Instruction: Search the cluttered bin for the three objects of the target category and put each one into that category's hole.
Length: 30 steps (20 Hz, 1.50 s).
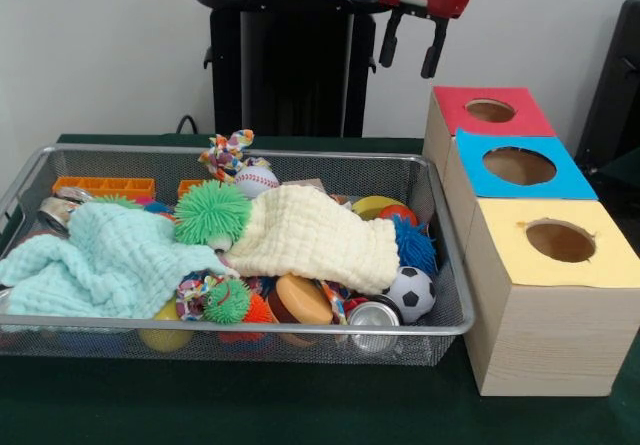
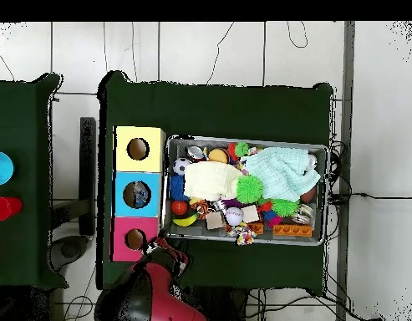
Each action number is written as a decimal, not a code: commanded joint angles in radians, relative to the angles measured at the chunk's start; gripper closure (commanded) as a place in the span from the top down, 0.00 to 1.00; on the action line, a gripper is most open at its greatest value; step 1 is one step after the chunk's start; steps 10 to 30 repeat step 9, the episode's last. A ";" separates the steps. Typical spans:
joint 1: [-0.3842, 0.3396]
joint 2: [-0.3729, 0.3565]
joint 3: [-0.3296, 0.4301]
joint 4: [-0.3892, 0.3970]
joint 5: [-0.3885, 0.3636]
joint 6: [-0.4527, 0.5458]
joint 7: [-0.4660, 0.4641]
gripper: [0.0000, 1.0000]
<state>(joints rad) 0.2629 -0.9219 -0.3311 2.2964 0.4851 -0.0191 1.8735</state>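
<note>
The wire mesh bin (image 1: 250,327) sits on the green table, full of toys and cloths; it also shows in the overhead view (image 2: 246,140). I see no see-through plastic bottle in the bin; any there are hidden under the clutter. The blue-panelled hole (image 1: 519,166) is the middle of three boxes beside the bin. In the overhead view the blue-panelled hole (image 2: 137,195) shows something pale and greyish inside. My gripper (image 1: 407,68) is open and empty, held high behind the red-panelled box, away from the bin. In the overhead view the gripper (image 2: 165,248) is by the red box's corner.
A red-panelled hole (image 1: 490,111) and a yellow-panelled hole (image 1: 560,240) flank the blue one. A mint cloth (image 1: 110,255) and a pale yellow cloth (image 1: 310,235) cover much of the bin. A green spiky ball (image 1: 212,213), baseball (image 1: 256,180), soccer ball (image 1: 410,293) and silver can (image 1: 372,315) lie on top.
</note>
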 commanded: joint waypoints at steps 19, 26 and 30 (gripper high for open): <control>0.011 0.019 -0.039 -0.129 -0.077 0.133 0.095 1.00; 0.011 0.019 -0.039 -0.129 -0.077 0.133 0.095 1.00; 0.011 0.019 -0.039 -0.129 -0.077 0.133 0.095 1.00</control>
